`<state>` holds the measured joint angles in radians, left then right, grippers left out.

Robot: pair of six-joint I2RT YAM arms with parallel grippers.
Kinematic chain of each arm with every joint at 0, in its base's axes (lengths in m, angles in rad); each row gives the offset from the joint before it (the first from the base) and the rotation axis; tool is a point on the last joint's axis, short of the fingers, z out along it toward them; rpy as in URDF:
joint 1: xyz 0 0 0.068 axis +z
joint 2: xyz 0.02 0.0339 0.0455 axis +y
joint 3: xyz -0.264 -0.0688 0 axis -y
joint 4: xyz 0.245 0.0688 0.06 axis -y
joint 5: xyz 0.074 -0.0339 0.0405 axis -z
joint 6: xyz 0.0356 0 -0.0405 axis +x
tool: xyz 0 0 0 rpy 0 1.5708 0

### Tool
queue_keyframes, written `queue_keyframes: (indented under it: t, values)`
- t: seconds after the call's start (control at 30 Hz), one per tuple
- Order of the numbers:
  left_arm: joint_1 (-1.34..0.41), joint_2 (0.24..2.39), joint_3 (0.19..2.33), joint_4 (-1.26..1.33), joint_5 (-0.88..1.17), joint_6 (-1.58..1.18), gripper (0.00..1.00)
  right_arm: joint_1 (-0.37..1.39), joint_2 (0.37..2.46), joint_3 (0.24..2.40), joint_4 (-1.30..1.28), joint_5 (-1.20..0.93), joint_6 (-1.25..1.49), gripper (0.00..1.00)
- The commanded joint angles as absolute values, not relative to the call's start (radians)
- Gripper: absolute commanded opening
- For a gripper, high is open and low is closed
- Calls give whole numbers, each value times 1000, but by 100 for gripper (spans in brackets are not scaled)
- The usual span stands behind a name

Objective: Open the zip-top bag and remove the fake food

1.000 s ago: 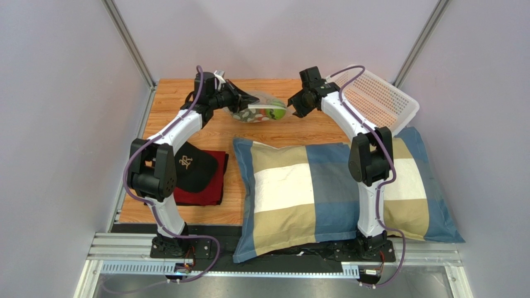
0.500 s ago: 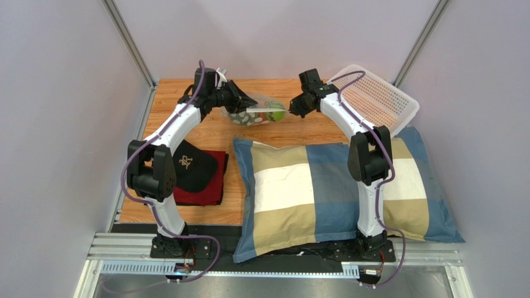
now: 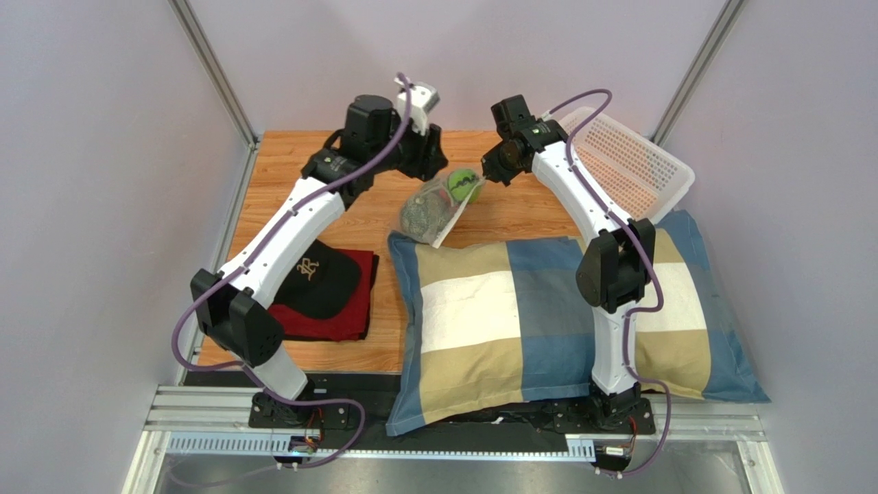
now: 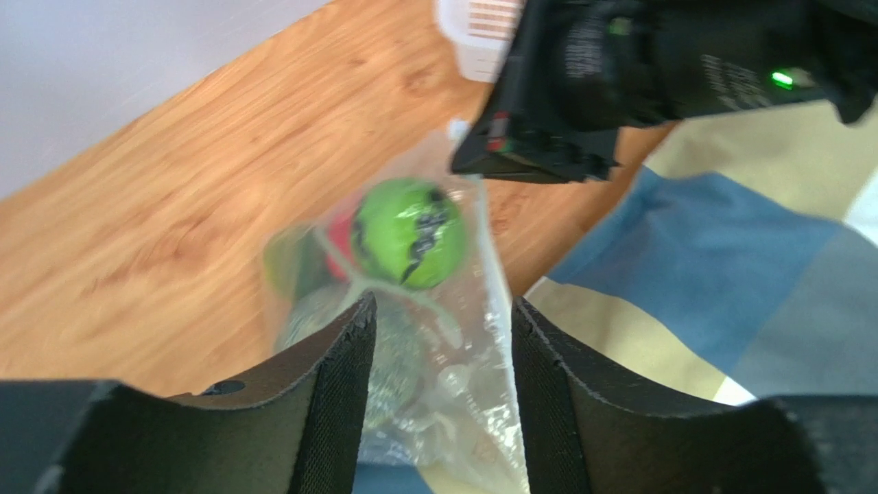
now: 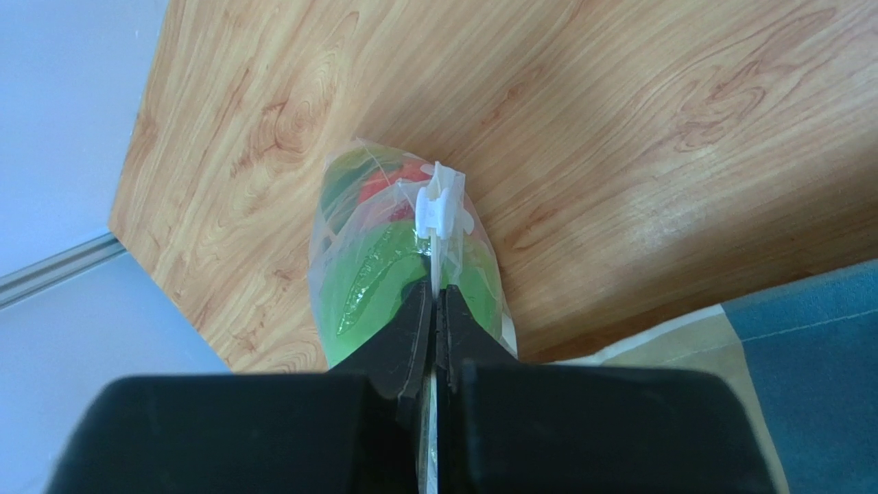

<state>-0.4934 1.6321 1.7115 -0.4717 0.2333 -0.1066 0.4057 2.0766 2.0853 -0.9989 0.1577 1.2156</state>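
While the zip-top bag (image 3: 433, 209) is suspended by its top edge, the right gripper (image 3: 486, 172) is recorded as clamped fully onto that edge. In the right wrist view its jaws are pressed together just under a white plastic tab (image 5: 438, 206). The bag is slung toward 7 o'clock from this gripper, over the wooden table (image 3: 505, 218), with its lower end at the 11 o'clock corner of the checked pillow (image 3: 495, 309); contact with pillow or table cannot be determined. The fake food (image 3: 462, 186) is contained inside: a bright green ball (image 4: 405, 233) uppermost, a red piece (image 5: 397, 190) beside it, a grey-green netted ball (image 3: 417, 213) lower down. The left gripper (image 4: 441, 309) is held wide with nothing gripped, raised at 11 o'clock of the bag, which is viewed blurred between its fingers (image 4: 340, 360). A white perforated basket (image 3: 629, 165) is noted at 2 o'clock of the table, and a black cap (image 3: 322, 276) on a red cloth (image 3: 335, 321) at 8 o'clock.
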Motion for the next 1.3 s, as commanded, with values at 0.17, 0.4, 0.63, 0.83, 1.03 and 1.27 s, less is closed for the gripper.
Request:
queue_keyframes:
  t: [0.17,0.4,0.63,0.83,1.03,1.27]
  values:
    - [-535,1741,1718,-331,381,133,62,417,2010,2172,-1065,95,1276,0]
    - [-563,1784,1666,-236,380,123,66,417,2017,2238,-1098,60,1330,0]
    - [-571,1828,1660,-221,373,110,64,439,2033,2284,-1111,22,1336,0]
    - [-531,1931,1773,-357,307,89,8,427,1981,2197,-988,-18,1139,36]
    - [-468,1957,1842,-449,587,141,0,351,1810,1929,-625,-197,366,83]
    - [-427,1977,1907,-615,902,258,0,238,1693,1529,-270,-719,5,76]
